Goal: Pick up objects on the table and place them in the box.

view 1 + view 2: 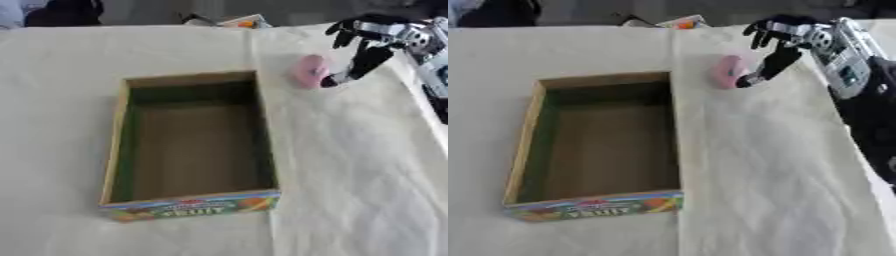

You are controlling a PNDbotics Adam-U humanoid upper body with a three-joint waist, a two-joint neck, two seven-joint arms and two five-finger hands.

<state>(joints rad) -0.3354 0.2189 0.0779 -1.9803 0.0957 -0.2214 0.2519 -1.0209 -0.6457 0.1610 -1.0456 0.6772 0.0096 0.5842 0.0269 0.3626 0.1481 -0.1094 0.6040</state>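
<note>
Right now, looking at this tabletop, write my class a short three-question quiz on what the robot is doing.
1. True or false: the box already holds the pink object.
2. Which hand is at the pink object? A) left B) right
3. Fill in: the pink object lies beyond the box's far ____ corner.

Key
1. False: it lies on the cloth, outside the box.
2. B: the right hand reaches it with a fingertip.
3. right

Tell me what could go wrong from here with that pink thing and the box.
The right hand has only a fingertip at the pink object, not curled around it, so a push could slide it away over the cloth. The object lies outside the box, just past its far right corner; a low carry could catch that wall.
</note>
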